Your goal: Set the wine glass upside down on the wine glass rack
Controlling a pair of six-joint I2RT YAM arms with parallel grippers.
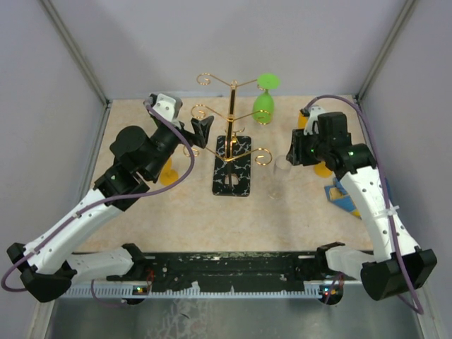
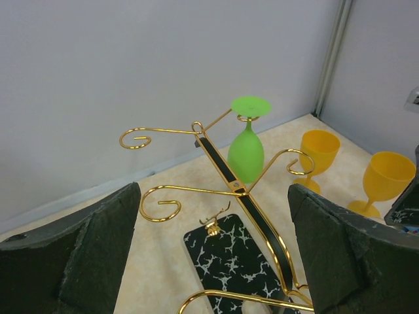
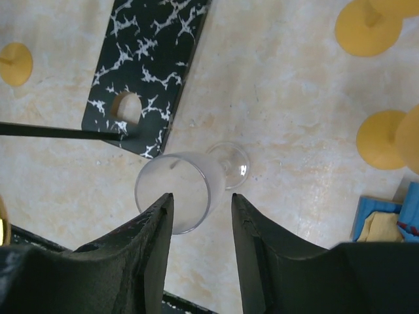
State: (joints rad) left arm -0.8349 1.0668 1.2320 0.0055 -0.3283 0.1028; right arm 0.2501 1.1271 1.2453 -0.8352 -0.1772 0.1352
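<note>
The clear wine glass (image 3: 175,196) stands upright on the beige mottled desk (image 1: 183,212). It sits just beside a corner of the black white-veined rectangular base (image 3: 150,59) and is not on the rack. We see the right end effector (image 3: 201,199) hanging over the glass with its jaws apart. The rim shows under and between the dark fingers (image 3: 147,235), and we cannot tell whether they touch it.

The tall gold wire wine glass rack (image 1: 232,120) rises from that base at the middle of the desk. A green wine glass (image 1: 263,102) hangs upside down from one of its far curled arms. The left end effector (image 2: 213,190) faces the rack from the left, jaws spread wide and holding nothing.

Orange plastic goblets (image 2: 321,147) stand to the right of the rack. Another orange goblet (image 1: 169,173) sits partly hidden under the left arm. A blue object (image 1: 346,194) lies near the desk's right edge.
</note>
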